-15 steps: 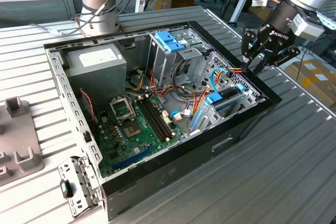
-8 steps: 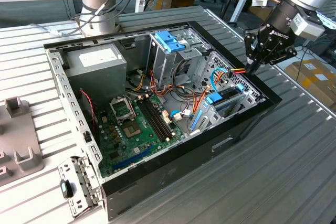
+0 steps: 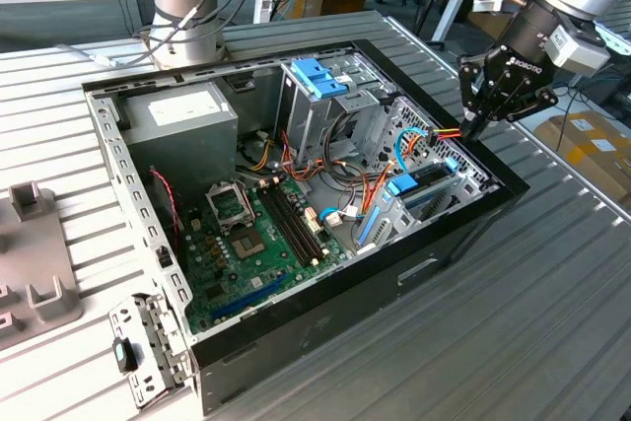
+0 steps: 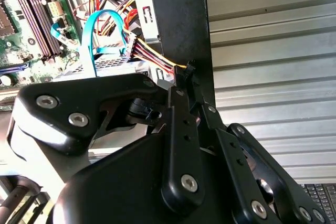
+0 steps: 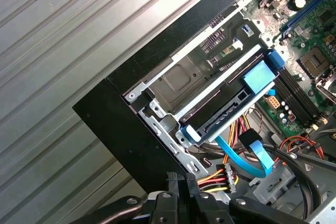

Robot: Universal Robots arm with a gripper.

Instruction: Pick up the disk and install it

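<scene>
The disk [image 3: 426, 187] is sitting inside the open computer case [image 3: 473, 234], in the bay at the case's corner nearest the exterior view's right; it is lying with its blue tab [image 3: 402, 184] pointing in toward the green board [image 3: 266, 244], and a blue rail is running along its side. In the first wrist view the disk [image 5: 231, 109] is resting in the metal bay [image 5: 189, 77], its blue tab [image 5: 258, 76] sticking out at the board end; a flat blue cable [image 5: 247, 153] and a bunch of red, yellow and black wires [image 5: 223, 174] are running loose near its other end.

The gripper [image 3: 477, 125] is hanging just above the case's black edge, next to the disk's bay, and it is holding the red and yellow wires; its black fingers [image 5: 178, 187] are pressed together on them, and in the second wrist view the fingers [image 4: 184, 85] are meeting right at the black rim, around the coloured wires [image 4: 152, 56].

Further in, a tall metal cage with a blue handle [image 3: 321, 78] is standing near the case's back edge; a grey power box [image 3: 182, 115] is sitting in the corner beside the arm's base [image 3: 192, 7]. The case is lying on a table of grey ribbed slats [image 3: 552, 322]; a grey holder [image 3: 35, 263] is resting at the table's edge on the exterior view's left.
</scene>
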